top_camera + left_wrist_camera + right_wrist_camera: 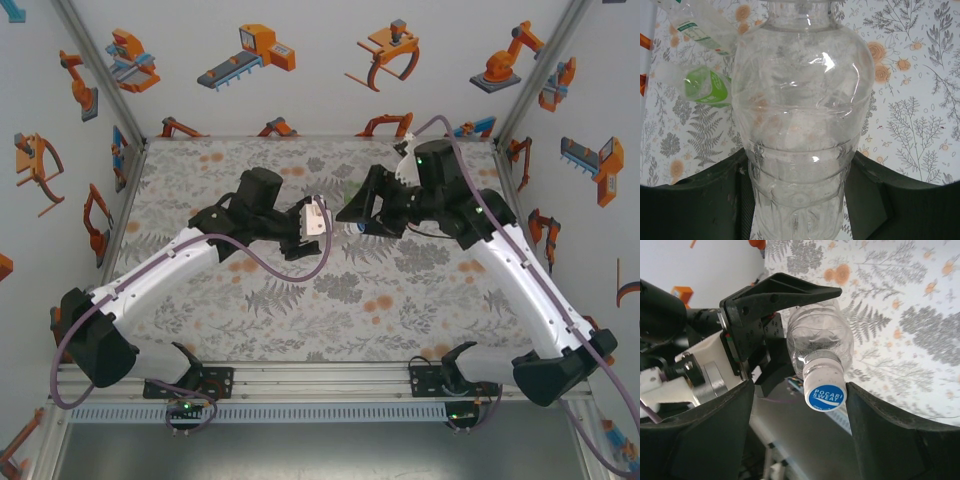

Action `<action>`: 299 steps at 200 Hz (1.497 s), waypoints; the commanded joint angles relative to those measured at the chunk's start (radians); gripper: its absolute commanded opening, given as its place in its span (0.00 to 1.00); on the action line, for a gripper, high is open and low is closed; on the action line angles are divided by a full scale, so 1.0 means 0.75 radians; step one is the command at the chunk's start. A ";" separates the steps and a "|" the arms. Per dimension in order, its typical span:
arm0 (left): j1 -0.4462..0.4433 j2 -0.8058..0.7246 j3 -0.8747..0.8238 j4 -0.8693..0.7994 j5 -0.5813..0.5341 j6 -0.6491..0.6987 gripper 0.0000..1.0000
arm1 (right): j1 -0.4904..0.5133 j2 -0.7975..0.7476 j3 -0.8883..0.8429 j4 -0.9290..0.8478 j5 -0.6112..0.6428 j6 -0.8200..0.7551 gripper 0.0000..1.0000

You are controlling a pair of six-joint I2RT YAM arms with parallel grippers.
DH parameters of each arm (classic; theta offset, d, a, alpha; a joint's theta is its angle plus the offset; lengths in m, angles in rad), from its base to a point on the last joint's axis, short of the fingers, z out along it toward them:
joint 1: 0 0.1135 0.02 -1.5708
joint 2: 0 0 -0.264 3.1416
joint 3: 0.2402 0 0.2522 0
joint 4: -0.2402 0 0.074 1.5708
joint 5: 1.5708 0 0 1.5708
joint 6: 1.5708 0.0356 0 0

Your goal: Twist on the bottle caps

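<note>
Clear bottle (800,100) dead centre in my left wrist view looks empty, light and crushable, so I'm glad the left gripper (800,200) is clamped low on its ribbed body, while the right gripper (800,405) gapes wide either side of the slick little white cap (825,390), not touching it.

Counter (400,290): flat top under a pale cloth printed with grey ferns, leaves and orange blossoms.
Surround: white panels (330,90) stand along the far edge and both side edges.
Near edge: a slotted aluminium rail (320,385) runs along it.
Item 1: labelled bottle (695,30), clear with a whitish, green-printed label, standing upright on the print.
Item 2: green-tinted bottle (707,87), standing just beside item 1; contact between them cannot be told.
</note>
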 commanded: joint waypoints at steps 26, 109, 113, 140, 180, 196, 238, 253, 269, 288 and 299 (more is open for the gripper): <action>-0.008 -0.043 -0.008 0.016 0.058 -0.006 0.00 | 0.000 -0.058 0.026 0.139 0.000 -0.449 0.67; -0.006 -0.095 -0.019 0.005 0.116 -0.020 0.00 | 0.002 -0.235 -0.107 0.185 -0.384 -1.722 0.63; -0.006 -0.096 -0.019 0.004 0.120 -0.020 0.00 | 0.002 -0.241 -0.115 0.185 -0.408 -1.772 0.62; -0.007 -0.106 -0.017 -0.002 0.127 -0.026 0.00 | 0.002 -0.257 -0.184 0.250 -0.509 -1.889 0.57; -0.008 -0.112 -0.015 -0.005 0.132 -0.032 0.00 | 0.002 -0.247 -0.236 0.306 -0.493 -1.897 0.49; -0.008 -0.112 -0.015 -0.004 0.134 -0.031 0.00 | 0.002 -0.247 -0.242 0.319 -0.490 -1.899 0.47; -0.007 -0.112 -0.017 -0.007 0.133 -0.028 0.00 | 0.002 -0.246 -0.243 0.327 -0.526 -1.897 0.43; -0.007 -0.111 -0.017 -0.007 0.134 -0.028 0.00 | 0.002 -0.243 -0.245 0.325 -0.529 -1.895 0.40; -0.007 -0.110 -0.016 -0.005 0.135 -0.029 0.00 | 0.002 -0.241 -0.246 0.316 -0.533 -1.893 0.35; -0.006 -0.110 -0.015 0.002 0.136 -0.030 0.00 | 0.002 -0.235 -0.249 0.306 -0.526 -1.874 0.28; -0.008 -0.111 -0.017 0.011 0.136 -0.036 0.00 | 0.003 -0.234 -0.255 0.317 -0.514 -1.833 0.25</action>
